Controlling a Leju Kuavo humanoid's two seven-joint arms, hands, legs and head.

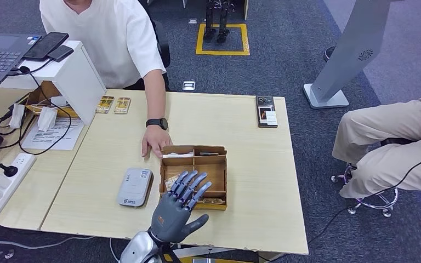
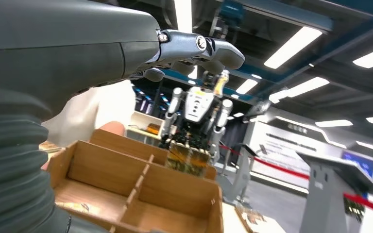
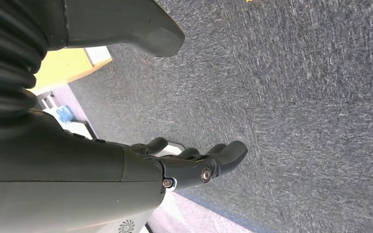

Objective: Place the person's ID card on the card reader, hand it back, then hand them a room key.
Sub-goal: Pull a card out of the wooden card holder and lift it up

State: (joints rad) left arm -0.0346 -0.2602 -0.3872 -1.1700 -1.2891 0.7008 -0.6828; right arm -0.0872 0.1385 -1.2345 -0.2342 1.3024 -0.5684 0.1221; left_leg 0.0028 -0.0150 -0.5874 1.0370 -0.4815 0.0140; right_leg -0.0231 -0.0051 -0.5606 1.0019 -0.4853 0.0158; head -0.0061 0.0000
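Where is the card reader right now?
In the head view, the grey card reader lies flat on the table, just left of the wooden organizer box, with the left hand hovering beside it.

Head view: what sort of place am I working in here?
Probably a mock hotel check-in desk inside a robotics lab or showroom: card reader and wooden card organizer on the desk, kiosk stand nearby, a humanoid robot on display.

no legible text, labels or numbers anywhere
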